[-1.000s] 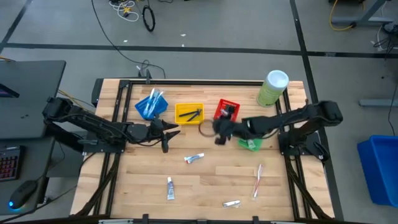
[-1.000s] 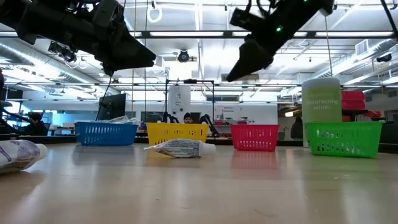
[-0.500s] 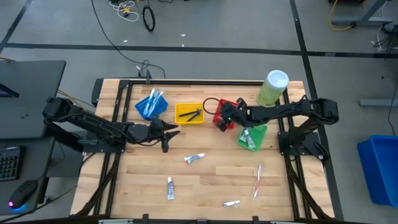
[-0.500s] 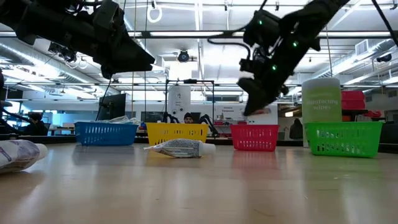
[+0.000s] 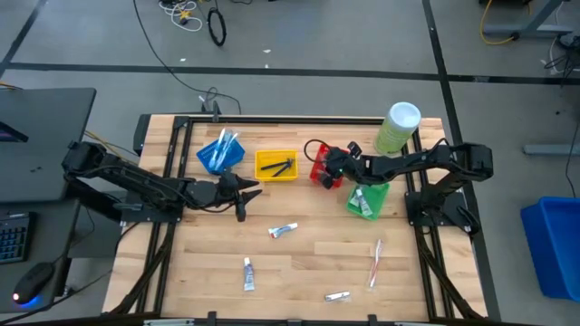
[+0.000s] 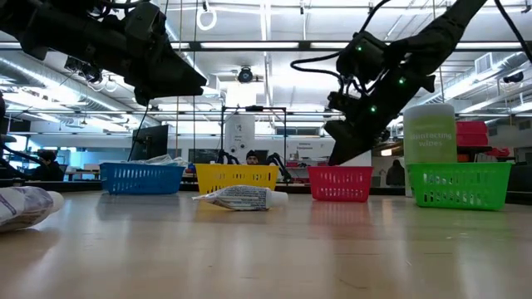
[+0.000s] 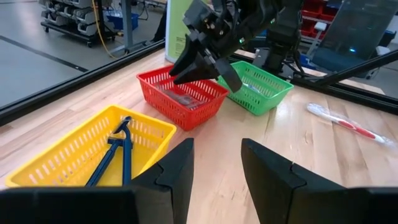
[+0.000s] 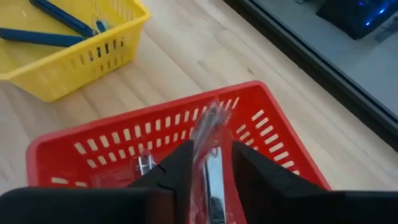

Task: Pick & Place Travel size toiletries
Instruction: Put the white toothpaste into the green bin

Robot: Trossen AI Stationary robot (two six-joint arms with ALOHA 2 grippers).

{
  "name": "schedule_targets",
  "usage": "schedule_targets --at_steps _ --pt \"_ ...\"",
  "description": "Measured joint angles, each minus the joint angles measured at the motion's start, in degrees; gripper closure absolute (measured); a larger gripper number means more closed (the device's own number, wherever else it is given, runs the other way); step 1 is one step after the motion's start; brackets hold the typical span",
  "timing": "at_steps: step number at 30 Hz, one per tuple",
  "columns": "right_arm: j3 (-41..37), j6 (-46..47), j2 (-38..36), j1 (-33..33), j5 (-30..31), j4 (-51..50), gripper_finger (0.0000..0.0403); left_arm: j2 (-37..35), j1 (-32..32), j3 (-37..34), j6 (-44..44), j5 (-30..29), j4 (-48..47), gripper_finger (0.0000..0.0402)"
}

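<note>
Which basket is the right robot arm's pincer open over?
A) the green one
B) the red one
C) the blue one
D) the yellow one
B: the right wrist view shows the right pincer open above a clear-wrapped item in the red basket, with the yellow basket off to the side.

Four little bins and a canister on my tabletop.
Blue bin, yellow bin, red bin and green bin run across; the pale-green canister stands behind the green one.
</note>
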Motion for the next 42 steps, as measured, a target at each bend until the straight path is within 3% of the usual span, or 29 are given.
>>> schedule_targets --at_steps 8,16,22,25,33,38,42 --pt "0.0 -4.3 -0.7 1.7 -2.6 4.7 0.0233 0.0 0.0 0.0 0.0 -0.3 0.0 0.0261" --pt "2.2 -6.4 -2.2 9.1 -6.0 7.9 0.023 0.0 0.0 0.0 0.4 -0.4 -0.3 0.0261" --pt "2.3 -6.7 -2.0 13.9 -17.8 13.7 0.0232 0.0 0.0 0.0 0.3 -1.4 -0.2 0.0261" --pt "2.3 -6.9 -1.4 15.9 -19.1 15.8 0.0217 0.0 0.0 0.0 0.2 -1.6 -0.2 0.0261" --pt "2.4 -5.5 8.6 17.8 -19.8 29.1 0.016 0.0 0.0 0.0 -0.9 -1.6 -0.2 0.0261" --pt "2.4 -6.3 16.1 18.0 -24.5 38.2 0.0152 0.0 0.0 0.0 -1.0 -1.6 -0.2 0.0261" --pt "2.6 -5.1 19.8 18.0 -27.7 39.8 0.0157 0.0 0.0 0.0 -1.1 -1.6 -0.2 0.0261"
